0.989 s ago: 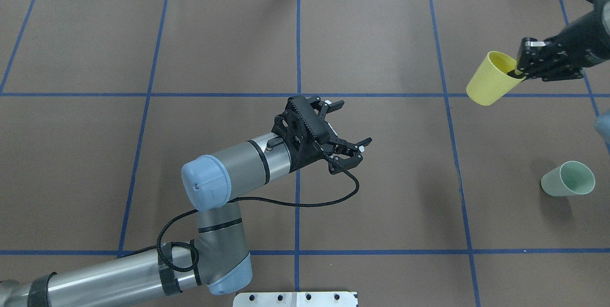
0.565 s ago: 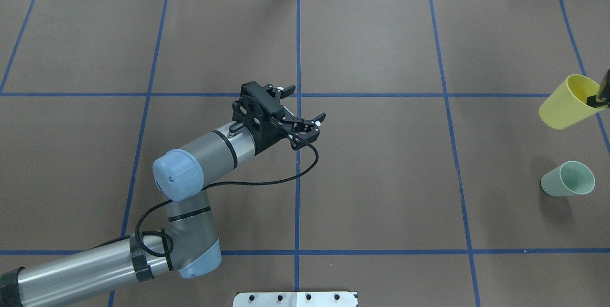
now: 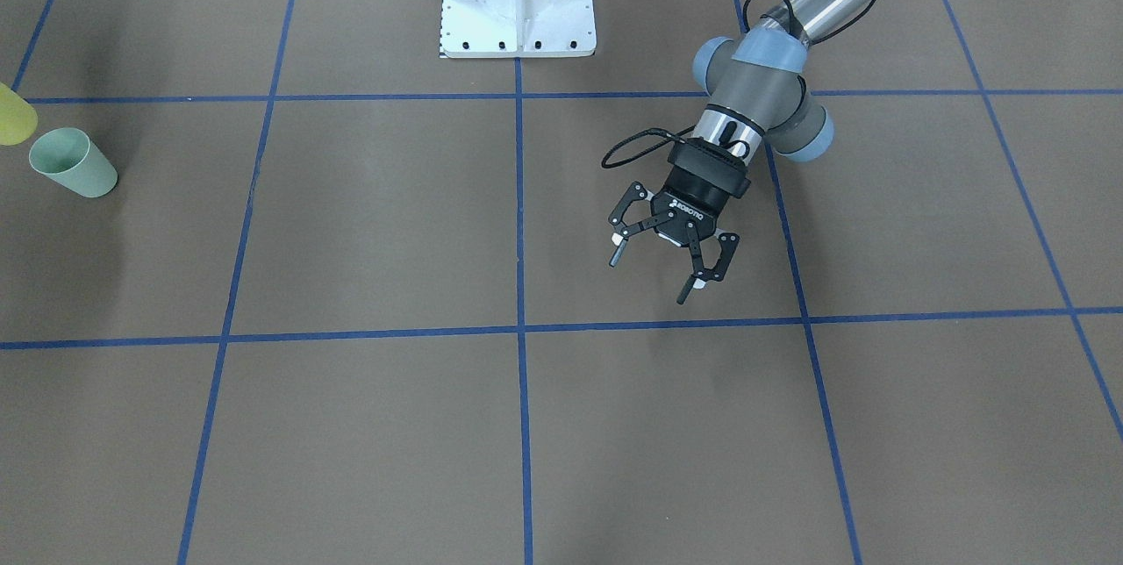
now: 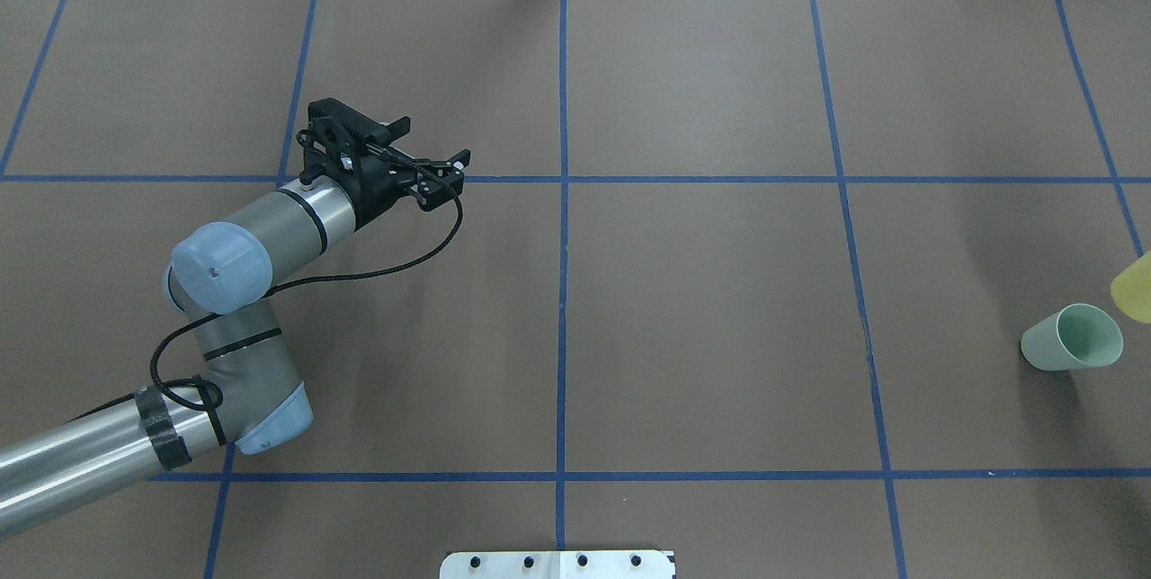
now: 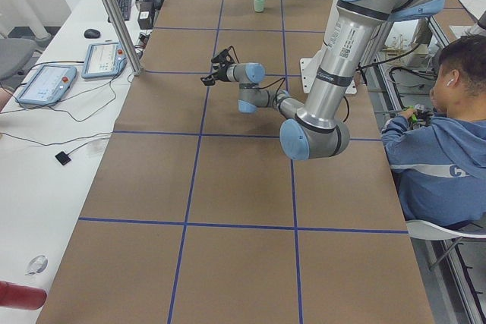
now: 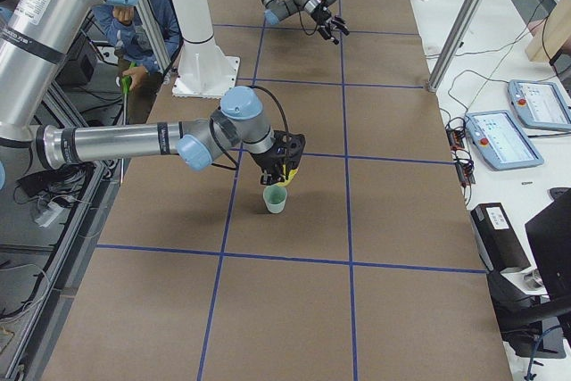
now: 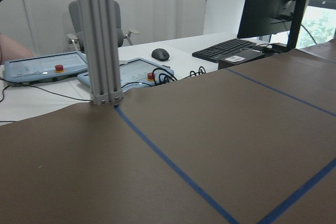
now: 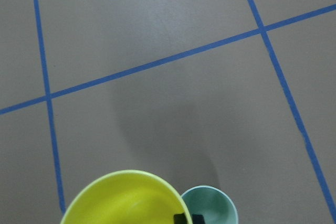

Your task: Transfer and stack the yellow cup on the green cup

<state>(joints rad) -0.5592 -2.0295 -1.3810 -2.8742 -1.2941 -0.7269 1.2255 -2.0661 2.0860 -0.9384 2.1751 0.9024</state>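
Brown tabletop (image 4: pixel 719 93), blue tape grid (image 4: pixel 563 291), green cup (image 4: pixel 1072 338); white desk (image 5: pixel 30 187) alongside.

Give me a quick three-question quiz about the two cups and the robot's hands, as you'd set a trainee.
1. Fill the gap: the left hand, far from both cups, has its fingers ___ and holds nothing.
2. Which hand holds the yellow cup? A: the left hand. B: the right hand. C: neither.
3. True or false: the yellow cup already sits inside the green cup.
Key: 1 open. 2 B. 3 false; the yellow cup is held up beside the green cup, which stands empty.
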